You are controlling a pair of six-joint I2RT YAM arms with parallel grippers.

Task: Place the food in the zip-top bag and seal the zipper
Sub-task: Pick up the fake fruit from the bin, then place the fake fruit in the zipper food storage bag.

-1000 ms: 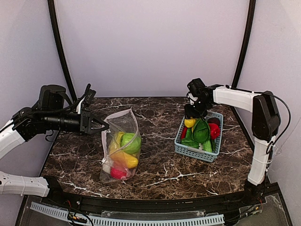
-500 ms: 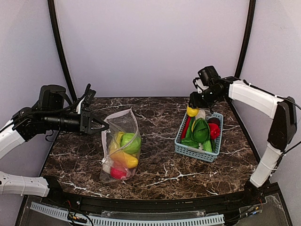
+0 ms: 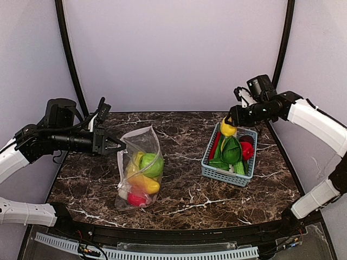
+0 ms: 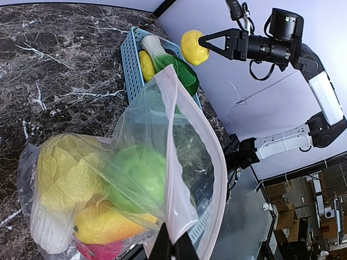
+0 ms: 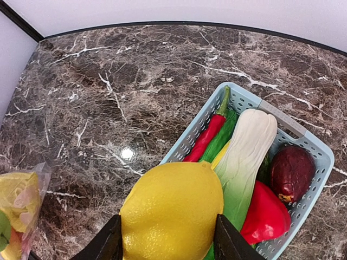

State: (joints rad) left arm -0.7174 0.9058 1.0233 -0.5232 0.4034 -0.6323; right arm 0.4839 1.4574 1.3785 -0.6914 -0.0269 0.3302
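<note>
The clear zip-top bag stands on the table with its mouth held up. Inside it are a pale napa cabbage, a green apple, an orange-yellow pepper and a red fruit. My left gripper is shut on the bag's pinkish zipper strip and holds the mouth open. My right gripper is shut on a yellow lemon, held in the air above the basket's far-left corner. The lemon also shows in the left wrist view.
A light-blue slotted basket stands at the right. It holds a green leafy vegetable, a red chilli, a red pepper and a dark red round fruit. Dark marble table lies between bag and basket.
My right gripper has lifted the lemon out of the basket and risen with it, the arm swinging up and to the right. The left gripper and bag have stayed still.
</note>
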